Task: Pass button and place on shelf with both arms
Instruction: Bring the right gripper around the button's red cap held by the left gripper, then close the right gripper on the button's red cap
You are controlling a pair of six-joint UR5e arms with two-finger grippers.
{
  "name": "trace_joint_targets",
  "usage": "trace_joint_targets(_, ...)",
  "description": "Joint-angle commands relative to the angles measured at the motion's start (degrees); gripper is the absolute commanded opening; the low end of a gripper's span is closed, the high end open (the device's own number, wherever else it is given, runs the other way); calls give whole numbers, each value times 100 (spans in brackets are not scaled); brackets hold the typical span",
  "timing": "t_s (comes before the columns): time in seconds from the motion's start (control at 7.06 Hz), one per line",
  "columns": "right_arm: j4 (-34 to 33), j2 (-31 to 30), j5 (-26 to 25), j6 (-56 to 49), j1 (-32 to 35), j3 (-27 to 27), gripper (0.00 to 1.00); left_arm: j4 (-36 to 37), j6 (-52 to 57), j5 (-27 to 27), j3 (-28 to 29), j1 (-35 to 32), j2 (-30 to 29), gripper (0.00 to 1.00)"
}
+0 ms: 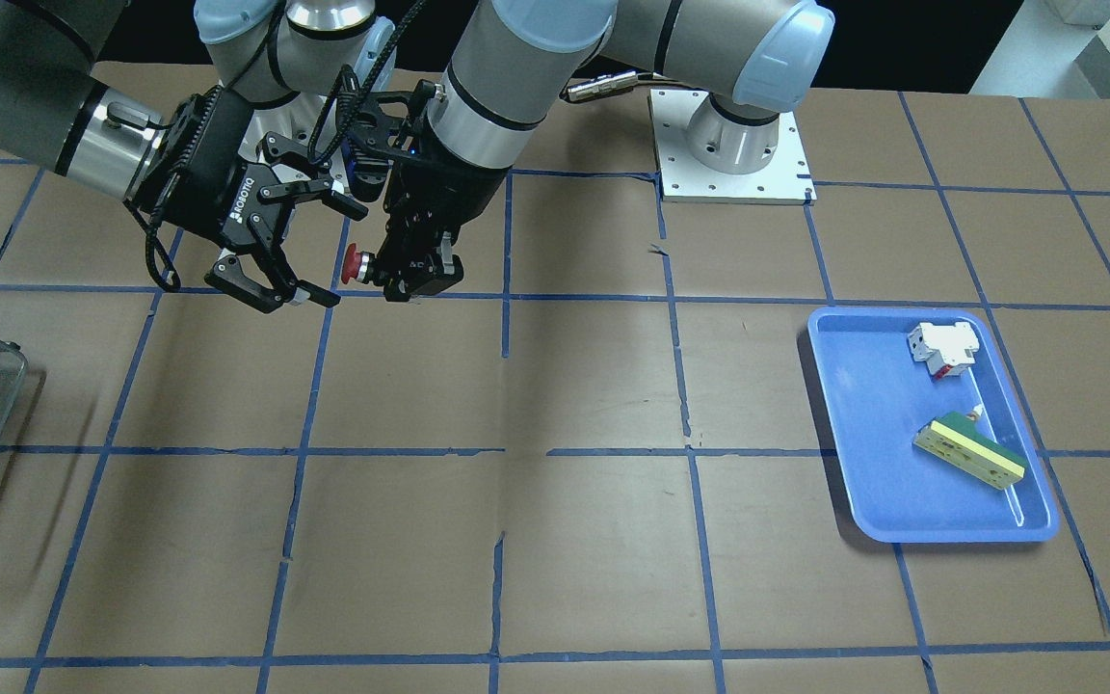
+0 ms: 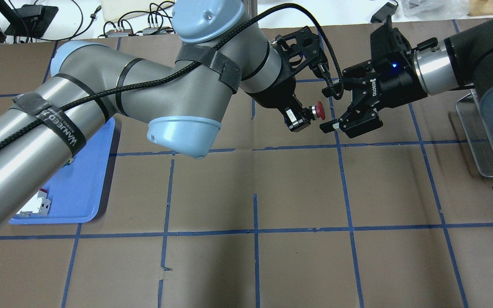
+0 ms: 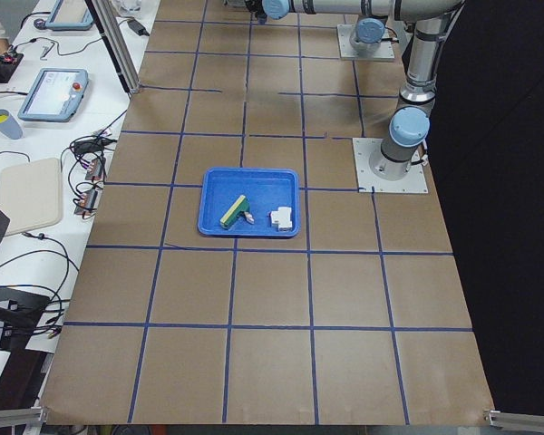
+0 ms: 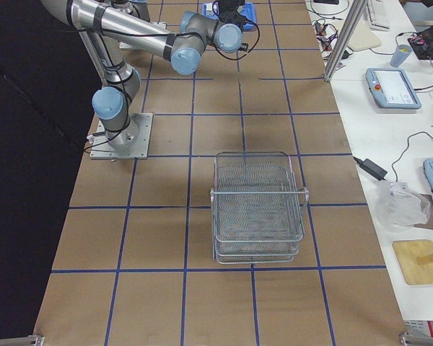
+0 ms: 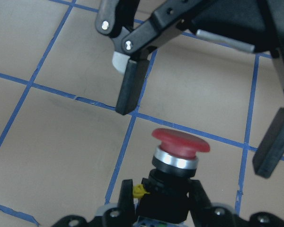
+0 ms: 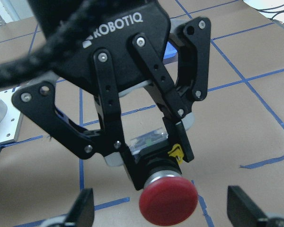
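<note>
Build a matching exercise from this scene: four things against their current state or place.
Things: 1 button; 2 left gripper; 3 right gripper; 4 white block.
States: a open, facing the red cap; b lying in the blue tray; c held above the table; d shut on the black body.
Pairs: 1-c, 2-d, 3-a, 4-b.

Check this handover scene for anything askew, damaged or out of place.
Nothing is wrong with the handover itself: the left gripper holds the button by its black body, red cap facing the open right gripper. Only the blue tape grid looks worn, with torn, ragged spots.
</note>
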Motion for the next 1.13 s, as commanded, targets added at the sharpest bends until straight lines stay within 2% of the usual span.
trace_joint_targets(0.0,4,15,8,31,38,0,99,50,1,0,50,11,-21,0)
trace_joint_targets(0.28,4,32,8,31,38,0,99,76,1,-105,50,37,-11,0)
trace_joint_targets(0.99,4,15,43,22,47,-26,88,165,-8,-114,41,38,-21,0)
